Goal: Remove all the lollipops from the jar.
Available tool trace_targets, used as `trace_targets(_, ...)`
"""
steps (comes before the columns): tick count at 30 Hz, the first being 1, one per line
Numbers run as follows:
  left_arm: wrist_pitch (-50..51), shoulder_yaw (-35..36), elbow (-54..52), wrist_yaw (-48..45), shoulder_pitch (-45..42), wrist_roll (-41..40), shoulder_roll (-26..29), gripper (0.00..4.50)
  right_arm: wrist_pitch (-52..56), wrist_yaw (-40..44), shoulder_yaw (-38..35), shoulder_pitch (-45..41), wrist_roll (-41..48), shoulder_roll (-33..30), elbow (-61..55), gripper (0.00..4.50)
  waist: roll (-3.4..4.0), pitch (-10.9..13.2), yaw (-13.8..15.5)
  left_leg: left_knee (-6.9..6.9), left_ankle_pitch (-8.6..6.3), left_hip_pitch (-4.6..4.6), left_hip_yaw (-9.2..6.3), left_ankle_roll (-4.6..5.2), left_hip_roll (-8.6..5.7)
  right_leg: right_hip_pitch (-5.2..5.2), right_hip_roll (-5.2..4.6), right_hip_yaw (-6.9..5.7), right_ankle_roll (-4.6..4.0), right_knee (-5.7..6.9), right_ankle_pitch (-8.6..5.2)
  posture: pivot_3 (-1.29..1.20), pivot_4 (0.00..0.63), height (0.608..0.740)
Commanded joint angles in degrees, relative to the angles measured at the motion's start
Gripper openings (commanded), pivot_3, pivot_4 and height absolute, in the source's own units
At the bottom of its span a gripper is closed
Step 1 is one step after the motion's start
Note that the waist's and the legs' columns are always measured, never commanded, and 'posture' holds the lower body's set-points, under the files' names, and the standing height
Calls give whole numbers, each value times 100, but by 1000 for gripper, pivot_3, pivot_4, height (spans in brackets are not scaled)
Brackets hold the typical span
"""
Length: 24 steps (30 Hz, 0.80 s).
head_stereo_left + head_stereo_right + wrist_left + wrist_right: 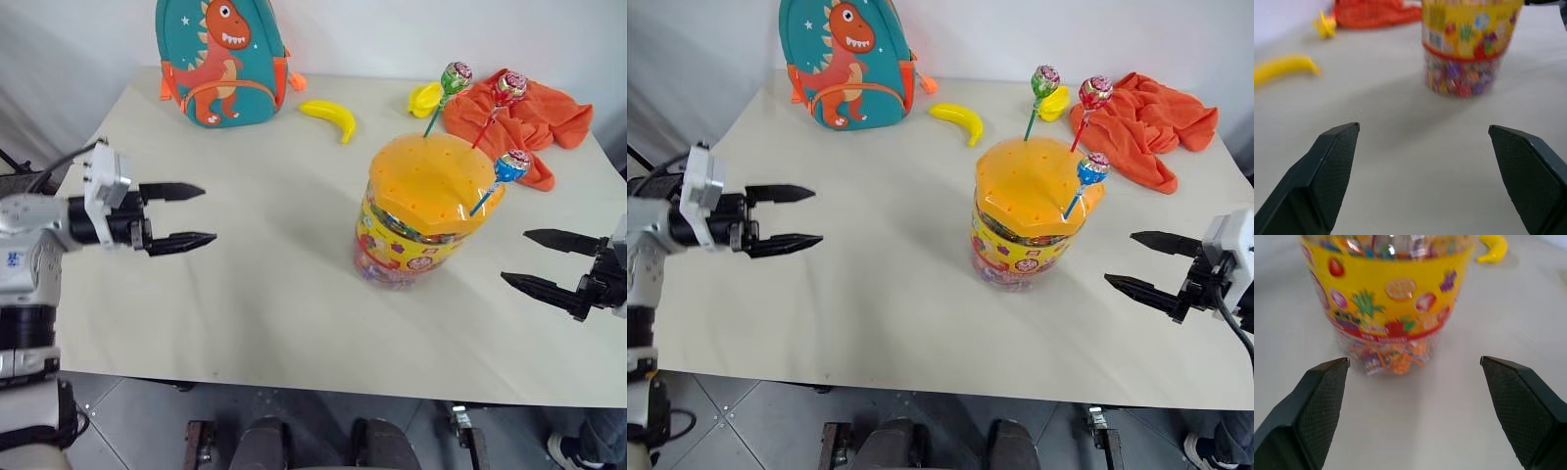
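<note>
The jar (416, 220), a clear tub with an orange domed lid and a yellow fruit label, stands right of the table's middle. Three lollipops stick up from holes in its lid: a green-stick one (456, 76), a red-stick one (509, 88) and a blue-stick one (512, 164) leaning to the right. My left gripper (186, 215) hovers open over the table's left side, pointing at the jar from well away. To the right of the jar my right gripper (544, 261) is open too, pointing at its side (1393, 303). Neither holds anything.
A teal dinosaur backpack (223, 61) stands at the table's back left. A yellow banana (331, 117) lies behind the jar, and a yellow star-shaped fruit beside an orange cloth (524, 122) at the back right. The table's front edge (323, 387) runs well below the grippers.
</note>
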Motion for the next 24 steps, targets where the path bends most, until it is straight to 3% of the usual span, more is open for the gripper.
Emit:
trace_targets(1, -392, -189, 421, -215, -922, 84, -310, 4500, 246, -3, -575, 153, 442, -75, -599, 4476, -1, 0, 13, 4, 0, -2, -3, 0, 0, 1, 0, -2, 0, 1, 0, 0, 150, 740)
trace_targets(13, -1213, -507, 3036, -352, -3343, 307, -2546, 4500, 863, -918, -1250, 171, 1463, 167, -1825, 4476, -28, 17, 17, 45, -10, -21, -6, 15, -1, 1, 0, -7, 0, 8, 0, 0, 150, 740)
trace_targets(19, -1251, -447, 4206, 356, -4173, 643, -3251, 4500, 1155, -1502, -1651, 244, 2052, 233, -2405, 4476, -34, 20, -7, 47, -13, -27, -5, 21, -2, -4, 0, -7, 0, 8, 0, 0, 150, 740)
trace_targets(24, -1431, -486, 4672, 57, -4474, 866, -3698, 4500, 1351, -1855, -2233, 771, 2559, 523, -2860, 4476, -36, 20, 16, 51, -13, -47, -9, 22, -6, -21, -3, -10, 0, 10, 0, 0, 150, 740)
